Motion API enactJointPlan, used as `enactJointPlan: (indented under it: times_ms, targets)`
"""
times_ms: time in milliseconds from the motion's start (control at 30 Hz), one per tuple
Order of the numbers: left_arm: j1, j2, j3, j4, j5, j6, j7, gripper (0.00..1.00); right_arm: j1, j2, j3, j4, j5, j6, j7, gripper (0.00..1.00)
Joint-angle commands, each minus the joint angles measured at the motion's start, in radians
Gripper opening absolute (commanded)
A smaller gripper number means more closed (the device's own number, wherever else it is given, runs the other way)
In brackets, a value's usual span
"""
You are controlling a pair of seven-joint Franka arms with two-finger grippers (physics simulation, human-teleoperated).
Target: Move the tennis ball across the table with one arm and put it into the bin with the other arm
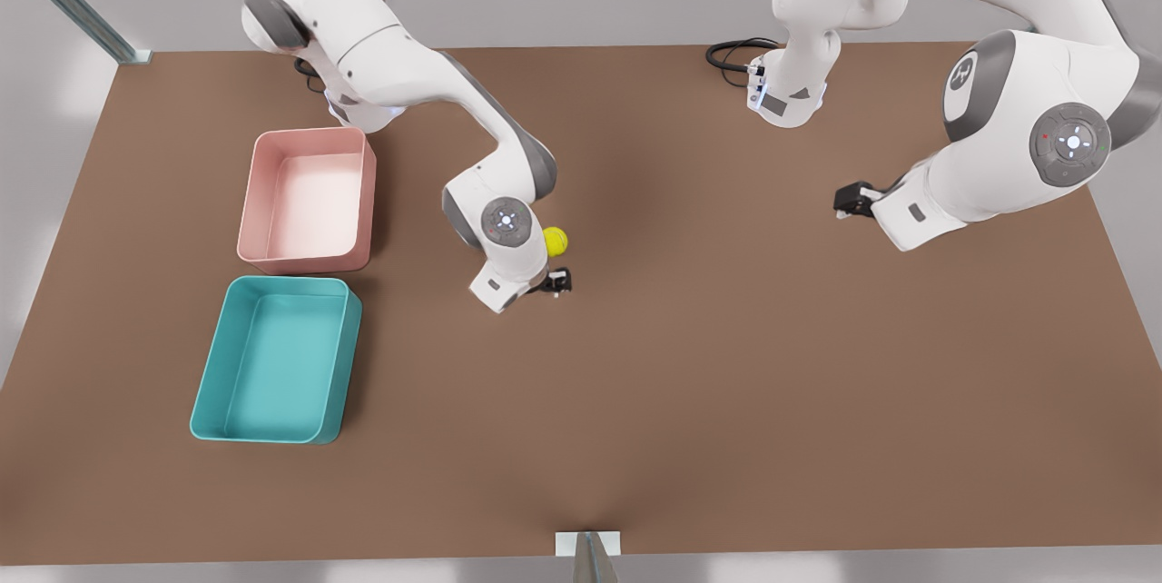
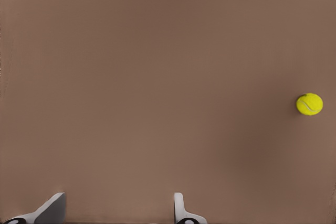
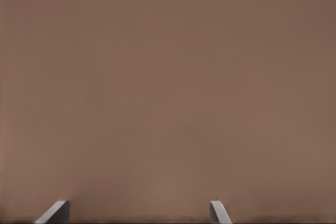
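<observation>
- Tennis ball (image 1: 556, 241) rests on the bench (image 1: 690, 365), well apart from the teal bin (image 1: 272, 360), toward the front view's right of it.
- Left pincer (image 1: 556, 281) hangs just beside the ball, fingers spread, gripping nothing.
- Right pincer (image 1: 851, 201) waits well apart from the ball, fingers spread, empty.
- Pink tray (image 1: 307, 200) sits next to the bin.
- Judgement: ball light, fuzzy, rolls easily; pinch across its widest middle.

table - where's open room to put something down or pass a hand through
The table is bare between the tennis ball and the right gripper, and along its whole near edge. It is crowded on the front view's left, where the pink tray, teal bin and left gripper sit.
</observation>
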Motion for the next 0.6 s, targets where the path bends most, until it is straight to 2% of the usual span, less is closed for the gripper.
enactJointPlan:
  times_ms: [0,67,200,367,567]
  targets:
    - [0.0,-0.001,-0.001,0.0,0.002,-0.008,-0.385,1.0,0.016,-0.017,0.005,-0.055,-0.005,0.161,0.42,1.0]
    - [0.0,0.0,-0.001,-0.001,0.002,-0.009,-0.386,1.0,0.042,-0.037,0.019,-0.147,-0.011,0.28,0.452,1.0]
    - [0.003,0.014,-0.001,-0.004,0.002,-0.017,-0.386,1.0,0.059,-0.107,0.054,-0.323,-0.017,0.366,0.468,1.0]
    - [0.005,0.028,-0.001,-0.006,0.0,-0.032,-0.386,1.0,0.071,-0.095,0.076,-0.385,-0.018,0.402,0.509,1.0]
    - [0.005,0.029,-0.001,-0.006,-0.001,-0.036,-0.386,1.0,0.076,-0.038,0.077,-0.382,-0.026,0.414,0.508,1.0]
